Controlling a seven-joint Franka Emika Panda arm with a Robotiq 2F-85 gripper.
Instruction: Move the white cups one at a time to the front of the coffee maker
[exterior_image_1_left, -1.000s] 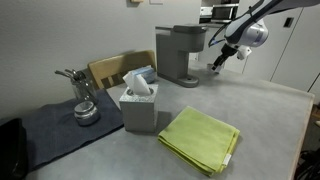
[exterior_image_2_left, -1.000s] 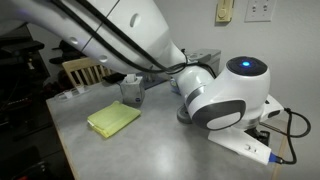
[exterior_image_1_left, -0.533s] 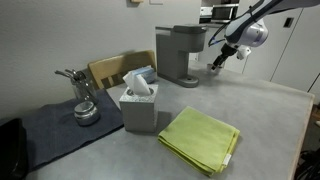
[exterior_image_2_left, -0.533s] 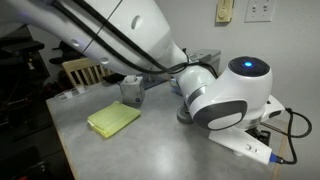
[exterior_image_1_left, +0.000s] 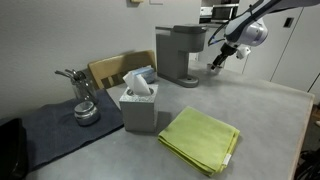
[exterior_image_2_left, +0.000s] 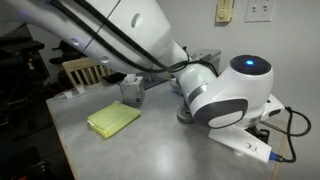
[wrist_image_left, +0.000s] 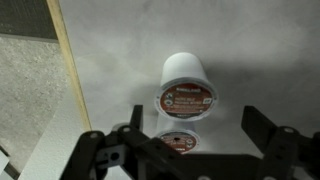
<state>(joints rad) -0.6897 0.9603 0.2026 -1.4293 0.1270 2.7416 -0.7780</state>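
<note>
In an exterior view, from the left, one dark mat holds one metal pot. Next come one tissue box with a tissue poking out, one coffee maker and one green cloth, all on a grey table. The gripper hangs at 3 o'clock of the coffee maker, and in the wrist view its jaws are wide apart and hold nothing, with two white cups on the table between them.
</note>
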